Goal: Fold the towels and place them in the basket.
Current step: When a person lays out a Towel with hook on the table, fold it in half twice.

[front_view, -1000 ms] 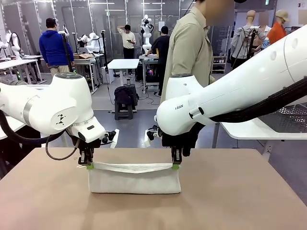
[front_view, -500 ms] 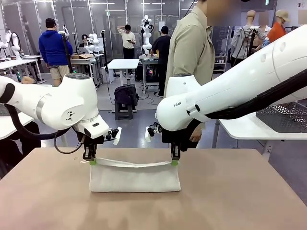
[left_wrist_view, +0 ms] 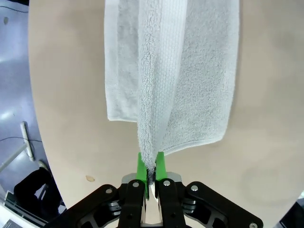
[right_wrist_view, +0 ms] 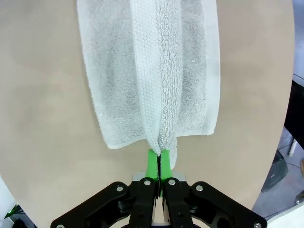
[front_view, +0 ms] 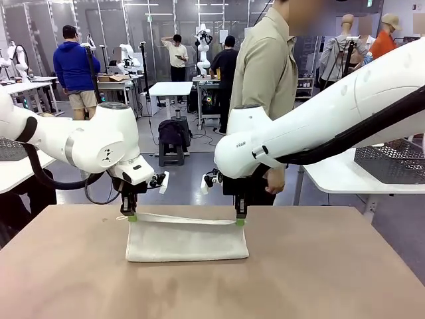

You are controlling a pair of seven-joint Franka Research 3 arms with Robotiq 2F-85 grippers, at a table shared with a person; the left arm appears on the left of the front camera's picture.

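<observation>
An off-white towel (front_view: 186,242) lies folded lengthwise on the brown table (front_view: 319,279), with its upper edge held up between my two grippers. My left gripper (front_view: 132,216) is shut on the towel's left corner. In the left wrist view the towel (left_wrist_view: 171,71) runs away from the green pads of the left gripper (left_wrist_view: 151,164). My right gripper (front_view: 240,221) is shut on the right corner, and in the right wrist view the towel (right_wrist_view: 152,71) is pinched in the right gripper (right_wrist_view: 158,161). A dark mesh basket (front_view: 392,163) stands on the white side table at the right.
A person in a beige shirt (front_view: 265,73) stands at the table's far side, just behind my right arm. Another white table (front_view: 13,169) with a dark mesh object lies off to the left. Bare tabletop stretches all around the towel.
Both grippers have carried the towel's upper edge toward the far side of the table, and the towel has shifted with them. Both stay shut on it.
</observation>
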